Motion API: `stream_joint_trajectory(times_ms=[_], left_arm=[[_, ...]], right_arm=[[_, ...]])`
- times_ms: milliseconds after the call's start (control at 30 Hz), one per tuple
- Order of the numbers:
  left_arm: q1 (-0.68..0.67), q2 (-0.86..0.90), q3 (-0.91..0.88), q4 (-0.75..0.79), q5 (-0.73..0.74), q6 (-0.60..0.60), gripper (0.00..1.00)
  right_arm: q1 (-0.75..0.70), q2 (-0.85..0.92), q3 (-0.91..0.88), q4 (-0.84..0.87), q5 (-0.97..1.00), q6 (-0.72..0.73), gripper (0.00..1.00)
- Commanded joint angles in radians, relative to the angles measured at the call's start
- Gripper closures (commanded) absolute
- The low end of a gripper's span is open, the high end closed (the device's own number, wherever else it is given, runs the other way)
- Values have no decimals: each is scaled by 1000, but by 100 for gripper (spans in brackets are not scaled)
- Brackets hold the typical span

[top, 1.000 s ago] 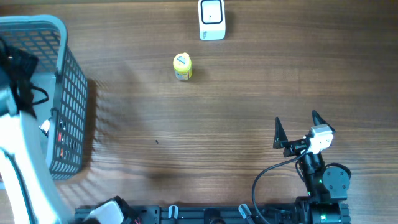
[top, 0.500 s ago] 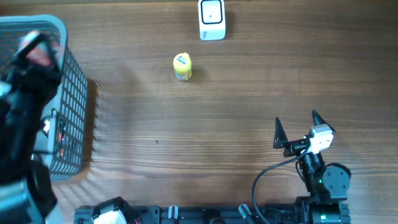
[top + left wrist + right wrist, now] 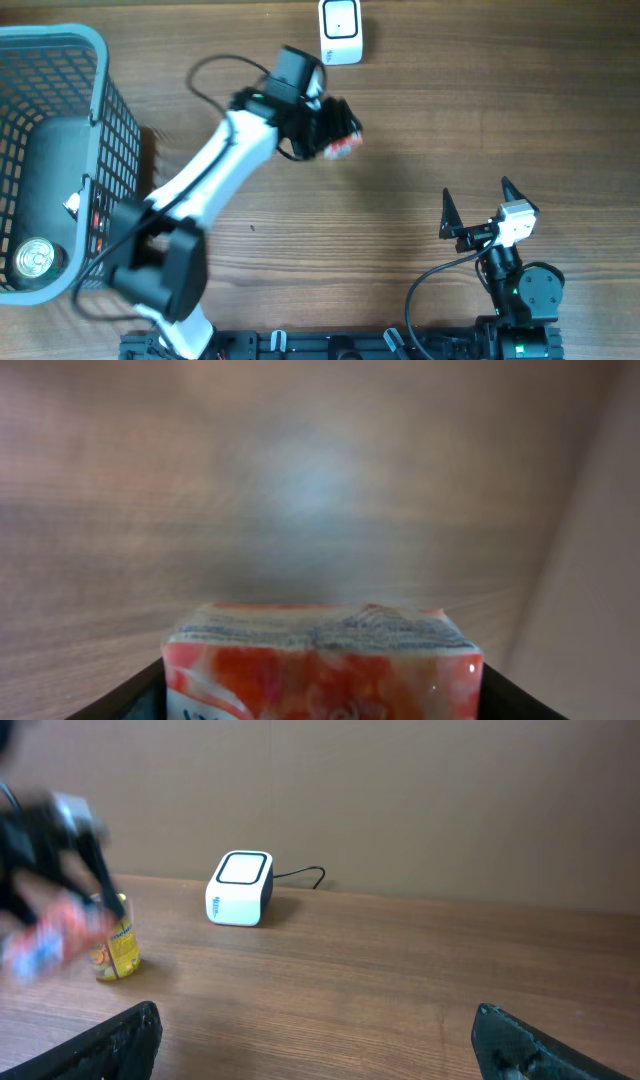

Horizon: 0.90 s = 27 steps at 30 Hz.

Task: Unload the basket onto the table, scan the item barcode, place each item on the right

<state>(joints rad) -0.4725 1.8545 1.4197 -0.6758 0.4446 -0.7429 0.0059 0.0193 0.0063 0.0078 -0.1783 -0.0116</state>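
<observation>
Left arm is stretched out across the table (image 3: 420, 110), its left gripper (image 3: 338, 137) clamped on the red packet (image 3: 344, 149). The packet hangs above the wood, just short of the white scanner (image 3: 341, 30) at the far edge, a little to the scanner's near side.

In the left wrist view the packet (image 3: 320, 660) fills the bottom of the frame, red and white print facing the lens, dark fingers (image 3: 120, 700) pressed to both sides. Everything behind it is blurred; I cannot read any barcode.

In the right wrist view the packet (image 3: 48, 935) is a motion smear beside a small yellow bottle (image 3: 118, 952) standing upright on the table (the overhead view hides the bottle under the arm). The scanner (image 3: 240, 888) sits beyond, cable running off behind it.

Right gripper (image 3: 476, 190) is parked near the front edge, jaws spread wide, nothing between them.

The grey basket (image 3: 60, 38) is at the far left, with a tin can (image 3: 30, 258) standing inside.
</observation>
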Motion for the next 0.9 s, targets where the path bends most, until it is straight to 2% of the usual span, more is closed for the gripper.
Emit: stream_joint_trajectory(times_ms=[0,100,200,267,333,367,433,533,633,700,733,800,867], left_arm=[[-68,102,0,-125,-242,2,30],[-137,172,0,-237,-522,1,31],[-178,192,-4,-226,-628,1,30],[-202,192,-8,-209,-657,1,19],[-219,181,-8,-212,-698,1,0],[-228,158,-8,-226,-728,1,0],[-240,82,-5,-260,-787,1,0],[-242,-130,55,-360,-883,2,0],[-222,-426,195,-374,-944,100,0],[-165,-603,303,-301,-1012,206,0],[-89,-691,354,-253,-1018,275,0],[116,-798,383,-225,-1125,287,0],[313,-828,383,-260,-1200,279,0]], right_arm=[[4,-8,-1,5,6,12,0],[4,-8,-1,5,6,12,0],[4,-8,-1,5,6,12,0],[4,-8,-1,5,6,12,0],[4,-8,-1,5,6,12,0],[4,-8,-1,5,6,12,0],[4,-8,-1,5,6,12,0],[4,-8,-1,5,6,12,0],[4,-8,-1,5,6,12,0],[4,-8,-1,5,6,12,0],[4,-8,-1,5,6,12,0],[4,-8,-1,5,6,12,0],[4,-8,-1,5,6,12,0]])
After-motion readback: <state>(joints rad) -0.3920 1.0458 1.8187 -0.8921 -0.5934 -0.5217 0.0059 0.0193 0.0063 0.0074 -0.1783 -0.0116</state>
